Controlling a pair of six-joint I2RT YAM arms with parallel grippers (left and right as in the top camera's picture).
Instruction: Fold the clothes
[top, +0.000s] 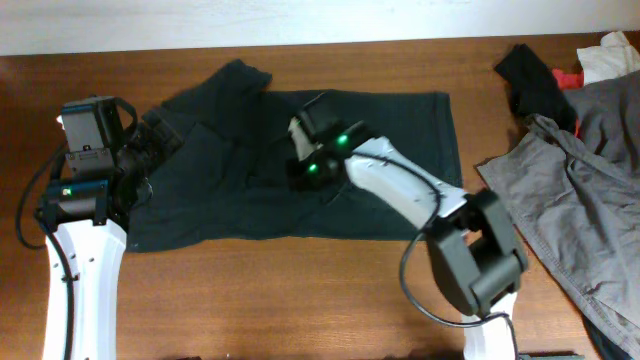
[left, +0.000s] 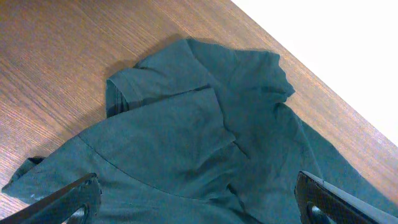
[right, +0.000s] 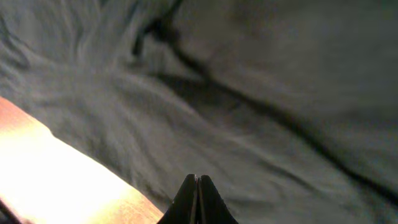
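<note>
The clothes (top: 220, 200), a very dark blackish-green garment, lie spread across the middle of the wooden table. My left gripper (top: 163, 135) hangs open over the garment's left end. In the left wrist view its fingers (left: 74, 196) stand wide apart above the clothes (left: 186, 137), where a sleeve and a folded flap show. My right gripper (top: 300, 150) is low over the garment's middle. In the right wrist view the right gripper (right: 197, 178) is shut, its tips pressed together just above the wrinkled clothes (right: 249, 93). No fabric shows between them.
A light grey garment (top: 580, 200) covers the table's right side. At the back right lie a small black cloth piece (top: 535, 80), a red scrap (top: 568, 78) and a white cloth (top: 610, 55). Bare wood (top: 250, 290) runs along the front.
</note>
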